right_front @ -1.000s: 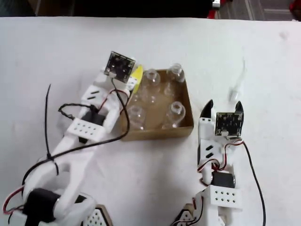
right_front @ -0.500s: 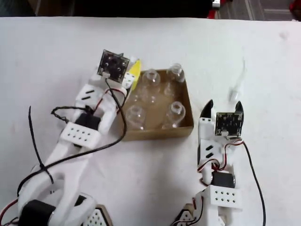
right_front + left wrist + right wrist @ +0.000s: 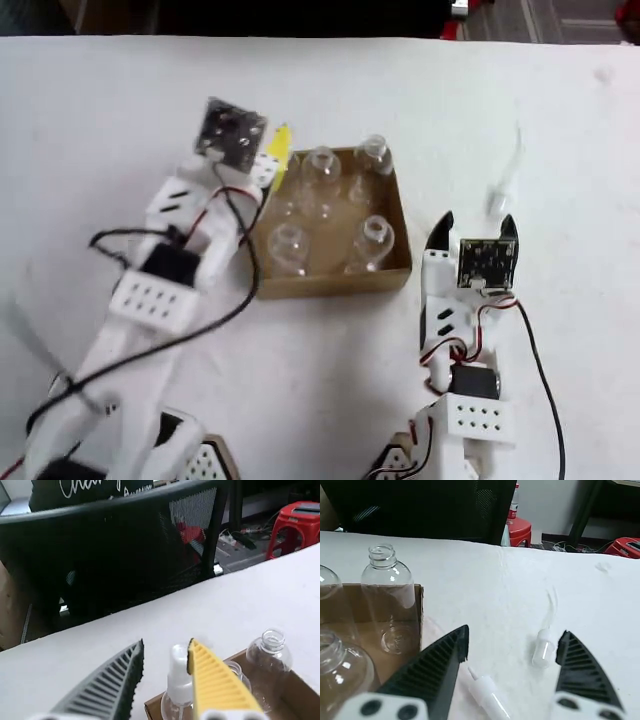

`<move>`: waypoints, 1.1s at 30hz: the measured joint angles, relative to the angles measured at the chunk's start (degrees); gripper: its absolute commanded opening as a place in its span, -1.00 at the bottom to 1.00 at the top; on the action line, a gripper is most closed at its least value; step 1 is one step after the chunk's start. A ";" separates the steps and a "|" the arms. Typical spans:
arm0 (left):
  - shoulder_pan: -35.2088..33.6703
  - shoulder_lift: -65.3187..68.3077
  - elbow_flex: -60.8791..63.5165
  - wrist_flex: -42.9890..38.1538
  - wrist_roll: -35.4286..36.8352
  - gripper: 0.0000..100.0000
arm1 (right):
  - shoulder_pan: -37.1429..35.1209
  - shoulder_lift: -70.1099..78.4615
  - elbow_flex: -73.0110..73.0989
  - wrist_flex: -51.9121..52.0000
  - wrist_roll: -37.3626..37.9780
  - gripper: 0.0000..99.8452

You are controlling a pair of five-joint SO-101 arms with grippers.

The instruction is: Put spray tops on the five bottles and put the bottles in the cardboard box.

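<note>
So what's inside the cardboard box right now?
Clear bottles stand in the cardboard box; one, by the left gripper, wears a spray top. That gripper hides part of the box's inside.

One cardboard box is holding at least four clear bottles; a fifth may be standing in the middle, though that is hard to tell. One bottle is wearing a spray top. Two loose spray tops are lying outside the box.
</note>
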 measured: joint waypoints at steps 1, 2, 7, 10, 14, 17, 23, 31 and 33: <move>-0.26 -2.73 0.00 2.11 0.00 -0.72 | 0.00 0.00 0.00 0.00 0.00 -0.48; -0.88 -5.54 0.00 3.96 -0.09 -0.72 | 0.00 0.00 0.00 0.00 0.00 -0.48; -11.52 -17.93 -0.09 14.77 -1.93 -0.77 | 0.00 0.00 0.00 0.00 0.00 -0.48; -22.33 -22.51 -0.09 22.15 2.20 -0.77 | 0.00 0.00 0.00 0.00 0.00 -0.48; -36.13 -23.56 -0.09 32.09 10.20 -0.77 | -1.93 0.00 0.35 0.00 2.29 -0.48; -39.30 -23.82 -0.09 37.36 9.67 -0.77 | -3.34 0.00 1.49 0.00 4.75 -0.48; -39.91 -17.05 -1.85 43.25 5.01 -0.76 | -3.60 -0.09 1.58 0.00 5.89 -0.48; -39.91 12.48 -13.98 53.63 4.84 -0.77 | -3.69 -0.09 1.58 0.00 5.89 -0.48; -39.91 19.16 -17.85 56.97 6.95 -0.79 | -3.69 -0.09 1.58 0.00 5.89 -0.48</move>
